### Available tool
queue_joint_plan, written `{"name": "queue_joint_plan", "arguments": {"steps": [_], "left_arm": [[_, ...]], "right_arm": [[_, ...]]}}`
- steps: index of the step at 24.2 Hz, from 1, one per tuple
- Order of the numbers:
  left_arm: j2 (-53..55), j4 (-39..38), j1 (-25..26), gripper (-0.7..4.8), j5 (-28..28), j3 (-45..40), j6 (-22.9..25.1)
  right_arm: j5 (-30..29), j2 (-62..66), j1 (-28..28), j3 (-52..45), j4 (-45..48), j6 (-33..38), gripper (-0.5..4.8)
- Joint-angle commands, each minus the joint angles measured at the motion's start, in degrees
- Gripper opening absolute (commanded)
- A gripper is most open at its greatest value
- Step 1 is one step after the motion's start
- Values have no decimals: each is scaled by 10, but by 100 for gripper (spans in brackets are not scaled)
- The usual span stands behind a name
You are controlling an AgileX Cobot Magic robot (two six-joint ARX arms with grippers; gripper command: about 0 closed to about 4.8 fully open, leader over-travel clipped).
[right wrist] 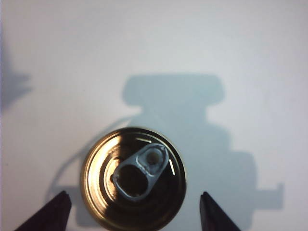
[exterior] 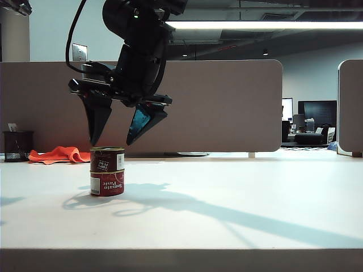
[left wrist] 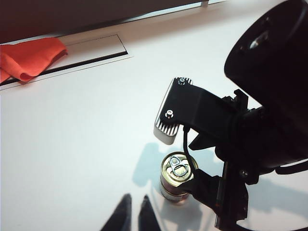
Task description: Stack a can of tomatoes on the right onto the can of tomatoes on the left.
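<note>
The upper red-labelled tomato can (exterior: 107, 159) stands upright on the lower red tomato-paste can (exterior: 106, 182) on the white worktop (exterior: 238, 198). My right fingers (exterior: 118, 136) hang spread wide directly above, clear of it. My left fingers (left wrist: 134, 214) sit closed nearby.

Top can (exterior: 107, 159): glossy red paper label, shiny gold-toned metal lid (right wrist: 133, 177) with smooth pull tab (right wrist: 141, 171). Lower can (exterior: 107, 183): same glossy red label. Counter (exterior: 238, 198): smooth white, faintly sheened. Cloth (exterior: 59, 154): soft orange fabric, matt. Right claw (exterior: 120, 128): matt black plastic fingers. Left claw (left wrist: 134, 214): matt black.
</note>
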Motion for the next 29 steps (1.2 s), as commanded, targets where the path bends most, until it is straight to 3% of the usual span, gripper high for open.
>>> {"name": "queue_joint_plan", "arguments": {"steps": [1, 4, 6, 10, 14, 16, 21, 29], "left_arm": [[-1, 2, 0, 26, -2, 3, 0], [-1, 2, 0, 26, -2, 3, 0], [-1, 3, 0, 26, -2, 3, 0], [-1, 3, 0, 25, -2, 3, 0], [-2, 4, 0, 20, -2, 3, -8], [-6, 4, -3, -6, -9, 3, -34], [-29, 1, -33, -6, -61, 3, -7], [-88, -1, -53, -6, -66, -3, -4]], "right_arm": [[-1, -16, -1, 4, 9, -2, 366], [1, -42, -8, 5, 11, -2, 320], [4, -82, -18, 8, 11, -2, 226], [23, -150, -38, 7, -6, -1, 109], [31, -225, -70, 7, -44, -2, 62], [32, -268, -94, 2, -69, -2, 3], [52, -355, -132, -44, -85, -4, -3], [126, -529, -154, -188, -97, -9, -3]]}}
